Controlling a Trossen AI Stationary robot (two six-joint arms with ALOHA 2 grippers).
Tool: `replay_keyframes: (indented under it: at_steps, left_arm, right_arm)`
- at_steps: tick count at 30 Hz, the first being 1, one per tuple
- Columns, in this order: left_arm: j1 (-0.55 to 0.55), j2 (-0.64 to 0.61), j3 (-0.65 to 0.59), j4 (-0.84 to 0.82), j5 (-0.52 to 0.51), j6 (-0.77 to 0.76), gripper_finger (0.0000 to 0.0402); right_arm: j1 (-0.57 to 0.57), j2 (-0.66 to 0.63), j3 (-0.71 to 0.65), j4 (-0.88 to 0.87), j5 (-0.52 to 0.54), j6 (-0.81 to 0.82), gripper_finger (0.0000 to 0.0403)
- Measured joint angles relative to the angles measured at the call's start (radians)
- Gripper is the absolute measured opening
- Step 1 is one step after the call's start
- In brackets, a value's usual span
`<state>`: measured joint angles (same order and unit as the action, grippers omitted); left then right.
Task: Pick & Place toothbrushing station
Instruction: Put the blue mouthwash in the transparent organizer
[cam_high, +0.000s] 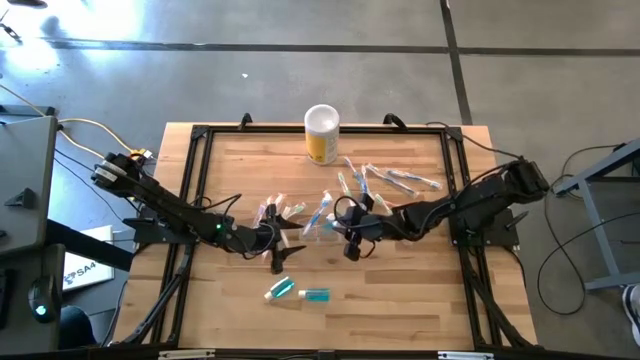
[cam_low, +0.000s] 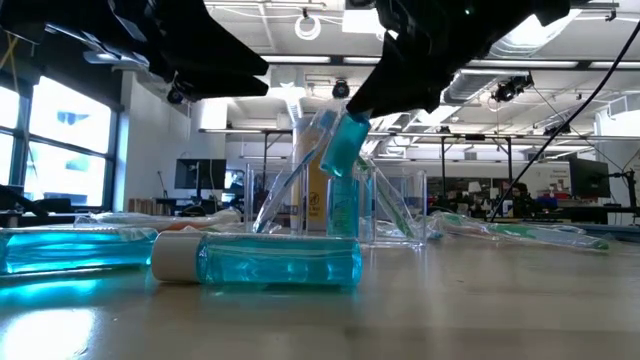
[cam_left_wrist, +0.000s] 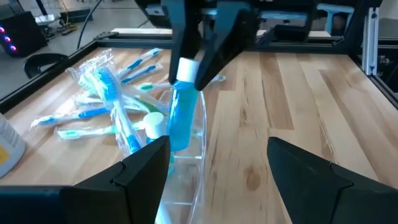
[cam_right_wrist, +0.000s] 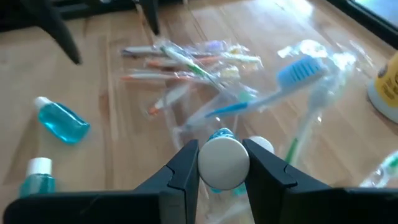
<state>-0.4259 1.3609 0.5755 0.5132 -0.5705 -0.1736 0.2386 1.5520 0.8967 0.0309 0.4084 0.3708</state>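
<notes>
Your right gripper (cam_right_wrist: 224, 163) was clamped on the white cap of a small teal bottle, which hung tilted, cap up, near the middle of the wooden table (cam_high: 420, 310). Its lower end reached into a clear plastic holder (cam_left_wrist: 189, 168) standing on the boards, with a second white cap (cam_left_wrist: 154, 123) showing beside it. Your left gripper (cam_left_wrist: 217, 168) was raised and just short of that holder, its jaws spread wide with nothing between them; you could see the bottle and the holder's rim in the gap ahead of its fingers.

Wrapped toothbrushes (cam_high: 395, 180) lay scattered beyond the right gripper, toward the far side of the table, and another bunch of toothbrushes in crinkly wrap (cam_right_wrist: 186, 62) lay near the left gripper. Two more teal bottles (cam_high: 298, 292) lay flat on the near part of the table, well apart from both grippers. A white-and-yellow canister (cam_high: 321, 133) stood upright at the far edge
</notes>
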Motion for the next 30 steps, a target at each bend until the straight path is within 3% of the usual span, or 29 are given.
replay_keyframes:
  at_steps: [15,30]
  left_arm:
    - [0.0,0.0,0.0,-0.008,0.001,-0.009,0.0264]
    - [0.0,0.0,0.0,-0.008,0.018,-0.016,0.0264]
  right_arm:
    - [-0.058,0.0,0.0,-0.089,-0.118,0.068,0.0088]
    - [-0.065,0.0,0.0,-0.132,-0.104,0.134,0.0114]
